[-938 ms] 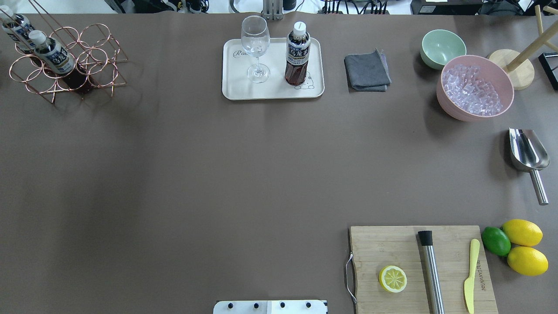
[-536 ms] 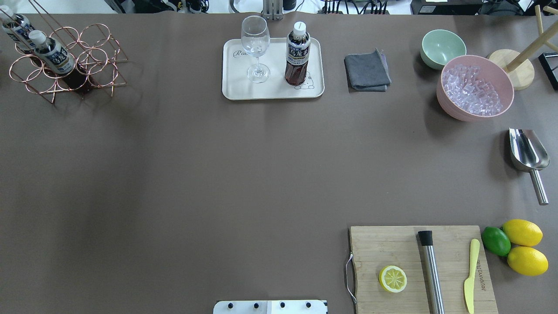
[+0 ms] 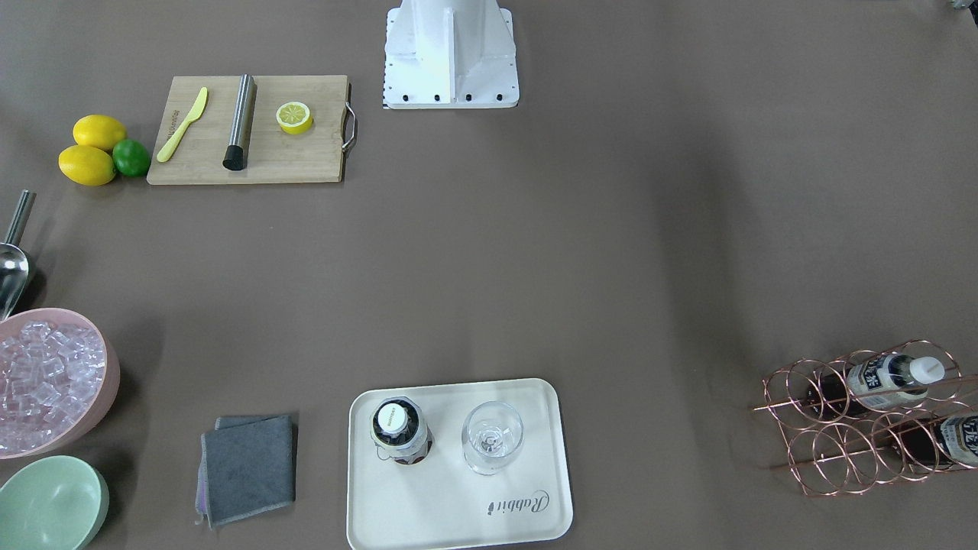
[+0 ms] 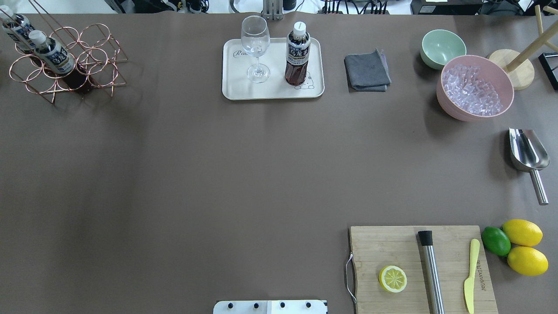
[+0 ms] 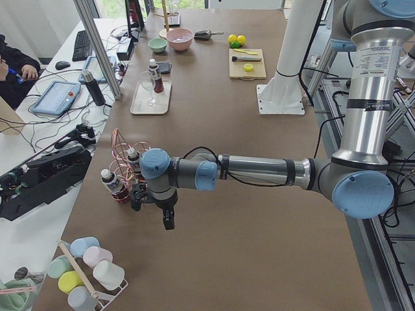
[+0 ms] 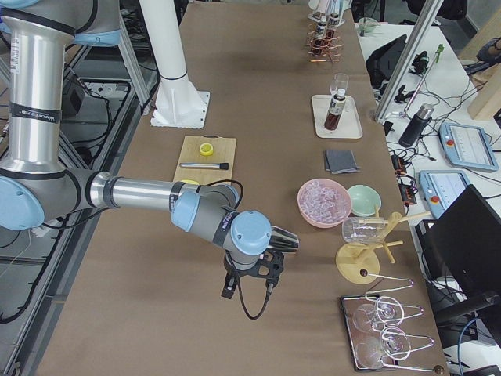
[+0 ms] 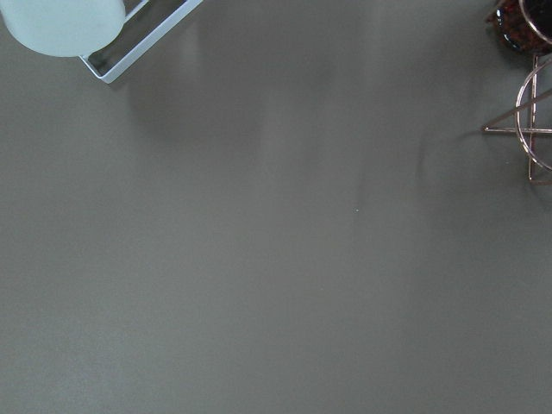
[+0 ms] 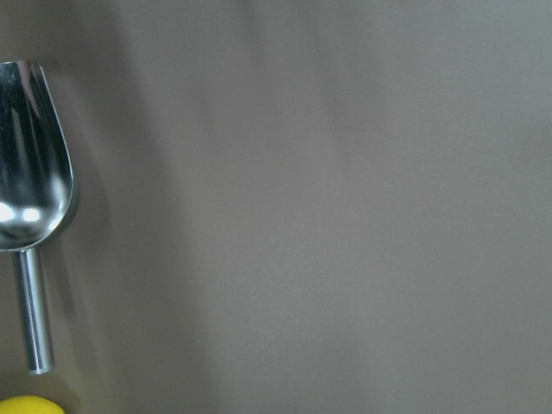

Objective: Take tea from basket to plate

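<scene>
One tea bottle (image 4: 297,54) stands upright on the cream plate (image 4: 235,89), beside a clear stemmed glass (image 4: 255,43); it also shows in the front view (image 3: 397,429). Two more tea bottles (image 4: 52,54) (image 4: 15,26) sit in the copper wire basket (image 4: 93,59) at the far left. My left gripper (image 5: 155,214) shows only in the exterior left view, just off the table side of the basket (image 5: 123,146). My right gripper (image 6: 249,286) shows only in the exterior right view, high over bare table. Both are open.
A grey cloth (image 4: 367,70), a mint bowl (image 4: 442,47), a pink bowl of ice (image 4: 474,87) and a metal scoop (image 4: 528,152) lie at the right. A cutting board (image 4: 392,244) with a lemon half, muddler and knife lies front right, by lemons and a lime.
</scene>
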Controlling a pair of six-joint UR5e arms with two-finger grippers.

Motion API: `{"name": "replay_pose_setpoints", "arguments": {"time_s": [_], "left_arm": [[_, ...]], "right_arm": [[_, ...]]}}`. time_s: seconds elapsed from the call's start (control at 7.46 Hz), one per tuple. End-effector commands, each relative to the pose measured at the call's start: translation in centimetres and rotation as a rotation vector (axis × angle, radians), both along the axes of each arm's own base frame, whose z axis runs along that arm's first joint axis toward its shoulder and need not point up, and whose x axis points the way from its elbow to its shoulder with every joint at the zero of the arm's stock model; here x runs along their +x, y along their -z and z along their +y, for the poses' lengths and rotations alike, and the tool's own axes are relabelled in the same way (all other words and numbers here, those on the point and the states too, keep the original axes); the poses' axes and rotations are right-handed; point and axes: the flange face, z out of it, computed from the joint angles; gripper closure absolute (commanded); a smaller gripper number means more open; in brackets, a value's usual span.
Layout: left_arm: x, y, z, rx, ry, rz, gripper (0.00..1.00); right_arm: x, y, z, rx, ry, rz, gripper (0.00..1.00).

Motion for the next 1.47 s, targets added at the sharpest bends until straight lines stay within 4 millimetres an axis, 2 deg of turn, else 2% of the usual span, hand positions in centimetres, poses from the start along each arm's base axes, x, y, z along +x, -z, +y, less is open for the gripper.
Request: {"name": "replay_pose_setpoints", "arguments": {"time_s": [0.0, 1.34], "left_arm": [[0.02, -0.08, 0.04, -0.012, 0.007, 0.031, 0.02], [0.05, -0.01, -0.09, -0.012, 0.017, 0.035, 0.02]], "right_arm": [[0.0, 0.01, -0.03, 0.001, 0.001, 0.0, 0.0], [-0.01, -0.26, 0.1, -0.006, 0.0, -0.001, 0.0]]}}
